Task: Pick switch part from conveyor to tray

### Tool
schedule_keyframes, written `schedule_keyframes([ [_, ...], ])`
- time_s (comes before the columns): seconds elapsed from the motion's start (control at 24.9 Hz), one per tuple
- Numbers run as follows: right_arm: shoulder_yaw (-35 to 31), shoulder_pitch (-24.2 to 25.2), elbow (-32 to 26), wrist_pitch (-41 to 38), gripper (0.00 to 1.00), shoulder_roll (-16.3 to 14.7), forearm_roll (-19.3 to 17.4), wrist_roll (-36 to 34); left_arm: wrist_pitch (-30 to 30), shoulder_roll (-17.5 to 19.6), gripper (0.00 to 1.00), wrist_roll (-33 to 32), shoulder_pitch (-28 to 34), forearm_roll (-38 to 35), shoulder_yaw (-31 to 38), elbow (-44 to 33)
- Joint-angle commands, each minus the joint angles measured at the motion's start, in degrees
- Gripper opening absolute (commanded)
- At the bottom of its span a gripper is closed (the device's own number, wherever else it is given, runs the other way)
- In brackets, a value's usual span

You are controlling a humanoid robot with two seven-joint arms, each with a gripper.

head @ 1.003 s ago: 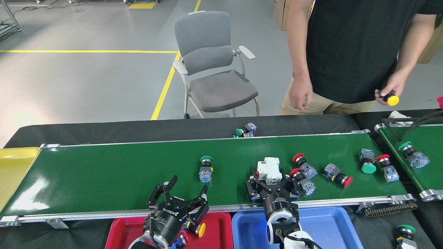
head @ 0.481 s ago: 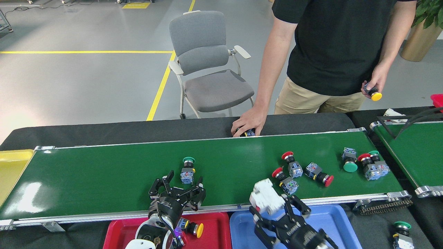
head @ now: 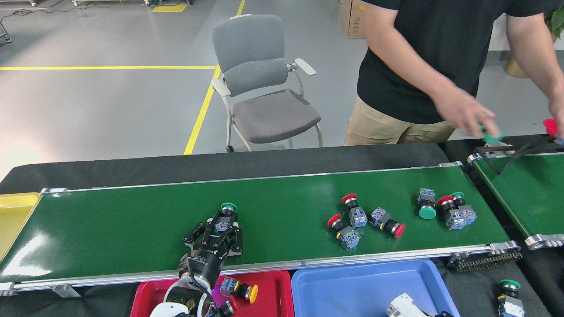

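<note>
The conveyor (head: 132, 229) runs across the view. My left gripper (head: 222, 224) reaches onto its near side, and its fingers are drawn in against the body of a green-capped switch part (head: 226, 215). Several more switch parts lie on the belt to the right: red-capped ones (head: 352, 210) (head: 343, 230) (head: 387, 222) and a green-capped one (head: 426, 206). Below the belt are a red tray (head: 273, 286) and a blue tray (head: 352, 286). Only a dark sliver of my right gripper (head: 436, 314) shows at the bottom edge, beside a white part (head: 402, 306) over the blue tray.
A yellow-capped switch part (head: 241, 291) lies in the red tray. A yellow tray (head: 13, 211) sits at the belt's left end and a second green belt (head: 528, 193) at the right. A person's hand (head: 467, 116) holding a green part reaches over the far right corner. A chair (head: 264, 88) stands behind.
My left gripper has moved forward onto the belt and closed in around the green-capped part. My right arm has dropped back to the bottom edge with the white part. The belt's parts drifted left.
</note>
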Motion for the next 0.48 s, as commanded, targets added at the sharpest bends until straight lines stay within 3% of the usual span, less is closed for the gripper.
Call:
schedule_keyframes([
  [0.0,-2.69,0.34,-0.67,-0.91,0.99,1.61,-0.81,-0.04,-4.53,1.12,0.01,0.52,2.69,0.62,0.75,-4.8],
  [0.12,-5.41,0.25,-1.37,-0.91,0.99,1.78,-4.59,0.05,-11.3,3.23,0.02,0.52,9.9,1.14,3.3,-14.38],
  [0.24,-7.17,0.16,-3.04,-0.91,0.99,2.13,-6.08,0.05,-24.04,6.83,0.08,0.52,18.86,1.93,7.08,-23.61],
  [0.28,-8.22,-0.28,-3.83,-0.91,0.97,2.93,-6.26,0.23,-28.79,7.54,0.18,0.52,21.67,3.08,9.01,-25.46],
  [0.32,-9.1,-0.89,-4.1,-0.91,0.95,4.51,-6.34,0.23,-32.04,7.71,0.37,0.44,23.7,4.13,10.68,-26.25],
  [0.4,-9.63,-3.0,-5.24,0.75,0.91,10.74,-5.82,0.67,-35.12,6.31,0.99,0.35,26.59,5.27,14.63,-26.51],
  [0.44,-9.54,-4.05,-5.94,4.71,0.9,12.59,-5.29,1.02,-35.29,5.52,1.0,0.44,27.12,5.45,15.25,-26.42],
])
